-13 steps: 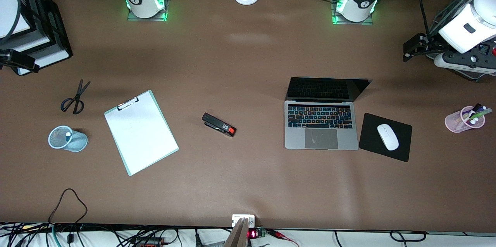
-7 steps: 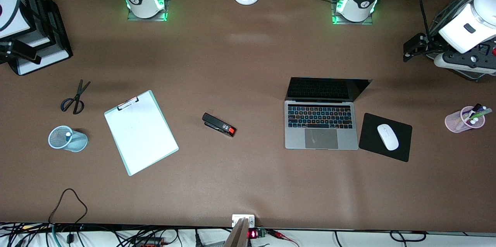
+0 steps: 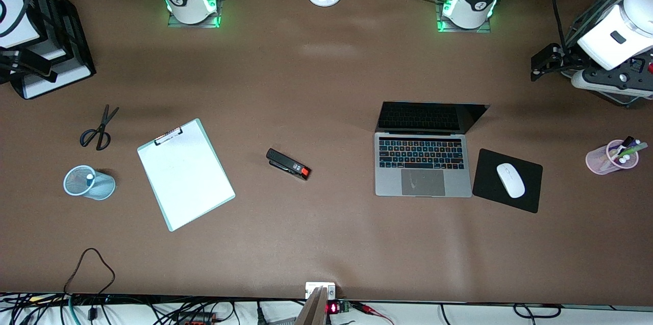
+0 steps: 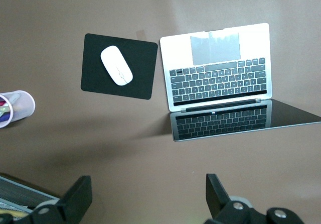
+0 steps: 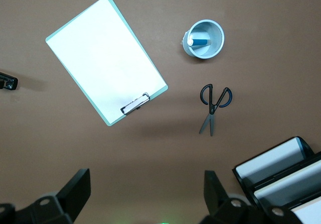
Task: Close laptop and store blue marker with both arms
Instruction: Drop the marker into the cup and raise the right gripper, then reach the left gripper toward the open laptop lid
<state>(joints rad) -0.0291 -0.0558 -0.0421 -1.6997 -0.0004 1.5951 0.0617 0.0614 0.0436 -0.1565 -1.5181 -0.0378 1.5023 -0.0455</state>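
The silver-grey slim laptop (image 3: pixel 423 164) lies open toward the left arm's end of the table, its dark screen raised, so the lid is not yet closed. The bright-blue marker with a white end (image 5: pixel 199 41) already stands inside the pale-blue mesh cup (image 3: pixel 88 182), beside the white clipboard (image 3: pixel 185 173); storage appears complete. The left gripper (image 4: pixel 148 199) hangs high above the bare table beside the laptop, fingers spread wide, empty. The right gripper (image 5: pixel 148 194) hangs high near the clipboard and black scissors (image 5: pixel 214 105), fingers spread wide, empty.

Brown table (image 3: pixel 326 243): laptop (image 3: pixel 422 172), clipboard (image 3: pixel 185 174), stapler (image 3: pixel 288 164).
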